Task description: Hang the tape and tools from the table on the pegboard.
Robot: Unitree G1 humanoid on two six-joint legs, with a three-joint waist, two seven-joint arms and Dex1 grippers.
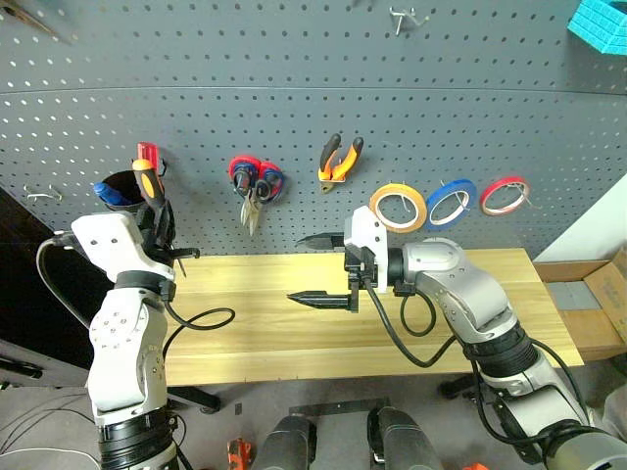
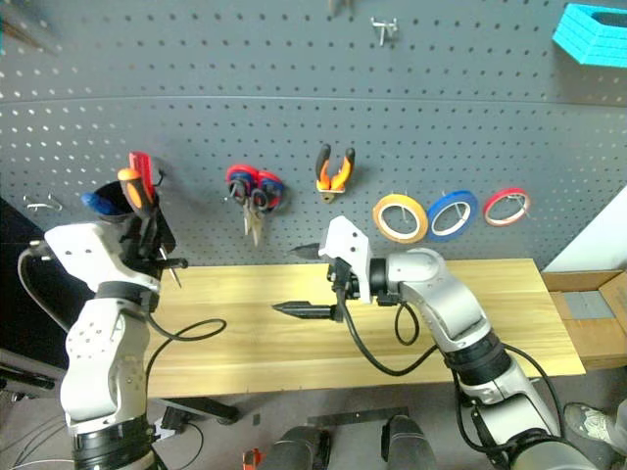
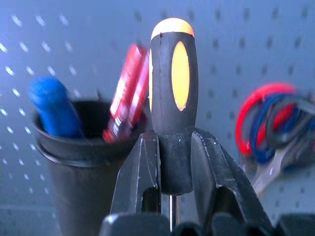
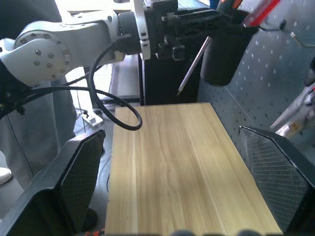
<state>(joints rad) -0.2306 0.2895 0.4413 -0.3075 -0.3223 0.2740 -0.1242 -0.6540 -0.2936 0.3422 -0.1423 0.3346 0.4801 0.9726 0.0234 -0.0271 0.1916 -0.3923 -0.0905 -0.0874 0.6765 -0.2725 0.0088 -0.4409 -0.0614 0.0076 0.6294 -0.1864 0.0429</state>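
My left gripper [image 1: 157, 223] is shut on the lower end of the orange-and-black handle of the screwdriver [image 3: 172, 93]. It holds the tool upright in front of the pegboard [image 1: 294, 88], and the thin shaft [image 4: 193, 66] hangs down below the fingers. Just behind it a black cup [image 3: 78, 162] sits on the board. My right gripper [image 1: 318, 267] stands open over the middle of the table [image 1: 460, 333], pointing left, with nothing between its fingers. The blue tape [image 1: 451, 203] and the orange-and-black pliers [image 1: 339, 160] hang on the board.
The cup holds a red-handled screwdriver [image 1: 147, 154] and a blue-handled tool [image 1: 103, 191]. Scissors [image 1: 257, 186] with red, blue and dark handles hang right of it. A yellow tape ring [image 1: 398, 207] and a red one [image 1: 504, 195] flank the blue. A teal basket [image 1: 600, 24] is at top right.
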